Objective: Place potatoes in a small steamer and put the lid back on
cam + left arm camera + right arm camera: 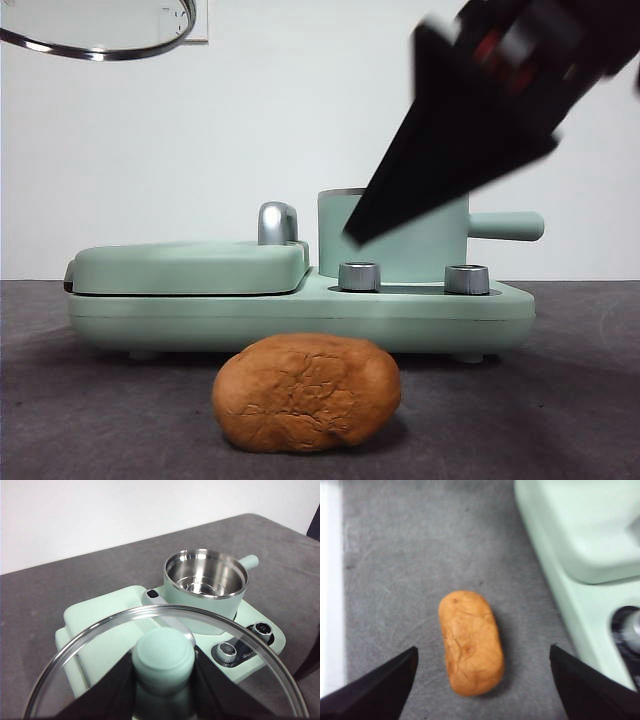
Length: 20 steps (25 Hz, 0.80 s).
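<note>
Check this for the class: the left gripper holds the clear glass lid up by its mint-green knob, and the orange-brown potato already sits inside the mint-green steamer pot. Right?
Not quite. The orange-brown potato lies on the grey table in front of the appliance, as the front view shows; the mint-green steamer pot is empty in the left wrist view. The left gripper does hold the clear glass lid by its knob.

Open right hand (482, 680) above the potato (471, 642).

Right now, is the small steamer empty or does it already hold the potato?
Empty. The left wrist view shows the small steamer with only bare steel inside, and the potato lies on the table in front of the appliance.
</note>
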Each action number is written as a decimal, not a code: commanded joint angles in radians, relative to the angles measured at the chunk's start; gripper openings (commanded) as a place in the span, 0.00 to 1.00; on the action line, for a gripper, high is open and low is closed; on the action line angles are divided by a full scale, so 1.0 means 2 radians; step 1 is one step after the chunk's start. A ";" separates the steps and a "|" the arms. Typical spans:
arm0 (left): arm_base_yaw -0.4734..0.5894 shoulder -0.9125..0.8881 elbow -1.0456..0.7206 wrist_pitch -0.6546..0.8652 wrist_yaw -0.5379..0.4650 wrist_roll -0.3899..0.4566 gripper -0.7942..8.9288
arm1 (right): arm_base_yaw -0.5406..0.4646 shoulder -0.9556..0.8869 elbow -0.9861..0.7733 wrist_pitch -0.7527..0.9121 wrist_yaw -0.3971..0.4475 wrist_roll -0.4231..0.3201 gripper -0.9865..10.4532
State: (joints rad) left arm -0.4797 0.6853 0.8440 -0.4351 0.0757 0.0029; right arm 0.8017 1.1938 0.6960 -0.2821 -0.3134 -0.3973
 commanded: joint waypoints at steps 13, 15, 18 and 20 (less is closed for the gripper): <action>-0.001 -0.004 0.009 -0.020 -0.003 -0.004 0.09 | 0.044 0.138 0.020 0.040 0.017 -0.005 0.45; -0.001 -0.004 0.009 -0.020 -0.003 -0.004 0.09 | 0.044 0.150 0.020 0.040 0.022 -0.002 0.39; -0.001 -0.006 0.009 -0.022 -0.003 -0.004 0.09 | 0.047 0.150 0.020 0.040 0.021 0.006 0.27; -0.001 -0.008 0.009 -0.022 -0.003 -0.004 0.09 | 0.048 0.145 0.020 0.035 0.021 0.026 0.27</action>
State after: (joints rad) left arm -0.4797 0.6743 0.8440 -0.5068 0.0734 0.0029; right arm 0.8848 1.4788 0.7193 -0.2172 -0.2687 -0.3729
